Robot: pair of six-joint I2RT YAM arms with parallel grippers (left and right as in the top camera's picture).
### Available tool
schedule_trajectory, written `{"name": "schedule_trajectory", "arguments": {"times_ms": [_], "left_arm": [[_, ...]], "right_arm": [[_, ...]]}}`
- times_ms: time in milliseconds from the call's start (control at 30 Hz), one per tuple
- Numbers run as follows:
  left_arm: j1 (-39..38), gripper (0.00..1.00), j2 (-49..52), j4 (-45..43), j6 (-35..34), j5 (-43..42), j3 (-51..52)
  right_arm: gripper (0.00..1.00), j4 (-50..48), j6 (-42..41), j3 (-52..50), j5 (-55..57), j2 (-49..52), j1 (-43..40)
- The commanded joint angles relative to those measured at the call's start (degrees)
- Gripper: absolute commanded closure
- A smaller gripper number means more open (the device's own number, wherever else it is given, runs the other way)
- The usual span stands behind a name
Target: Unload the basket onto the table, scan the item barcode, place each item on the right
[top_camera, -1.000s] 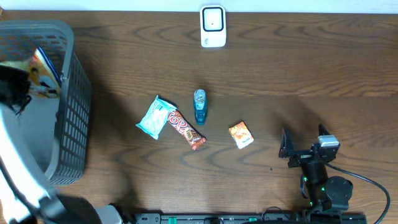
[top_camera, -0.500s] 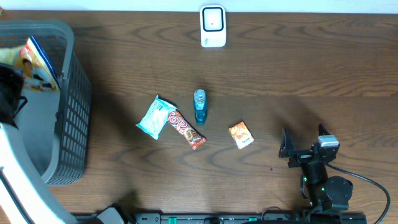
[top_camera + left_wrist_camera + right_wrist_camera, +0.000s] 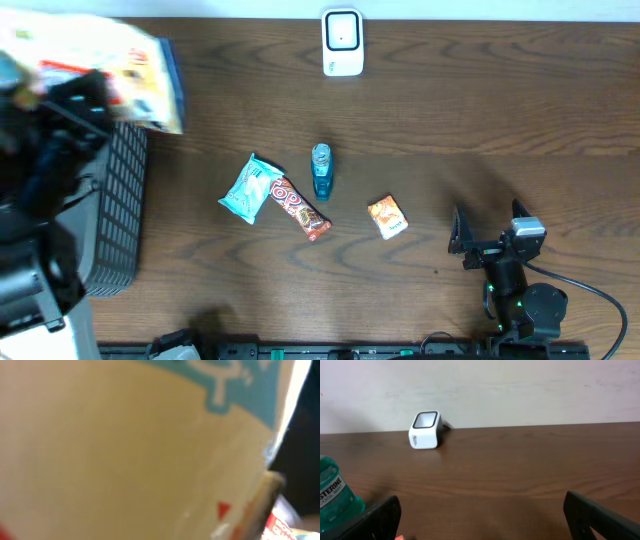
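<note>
Yellowish packet (image 3: 125,62) sits clamped in the left end effector (image 3: 84,98), right end effector (image 3: 488,228) gaping.

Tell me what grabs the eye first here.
A large, blurred colourful package fills the top-left corner of the overhead view, gripped in the left tool above the grey basket. In the middle lie four small items: teal packet, red bar, blue bottle, orange packet. The white scanner sits at the far edge; the right tool sits open near-right.
</note>
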State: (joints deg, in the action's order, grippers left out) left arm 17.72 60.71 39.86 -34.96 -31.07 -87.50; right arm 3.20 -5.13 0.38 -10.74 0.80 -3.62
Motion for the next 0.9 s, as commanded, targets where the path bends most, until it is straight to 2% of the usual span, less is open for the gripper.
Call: {"name": "schedule_trajectory", "arguments": {"times_ms": [0,133,400,867], "left_arm": [[-7.21,0.93,0.68,-0.52,3.43,2.73,-0.87],[-16.06,0.93,1.84,-0.5,4.37,10.78,-0.87],[-28.55,0.93,4.39,-0.55,7.5,21.7,-0.87],[-45.53,0.93,13.35,-0.76,17.62,29.46,-0.87]], "right_arm": [[0.01,0.24,0.48,-0.07,-0.33,-0.04,0.24],[0.01,0.24,0.48,-0.07,-0.33,-0.04,0.24],[0.01,0.24,0.48,-0.07,-0.33,-0.04,0.24],[0.01,0.24,0.48,-0.07,-0.33,-0.04,0.24]]}}
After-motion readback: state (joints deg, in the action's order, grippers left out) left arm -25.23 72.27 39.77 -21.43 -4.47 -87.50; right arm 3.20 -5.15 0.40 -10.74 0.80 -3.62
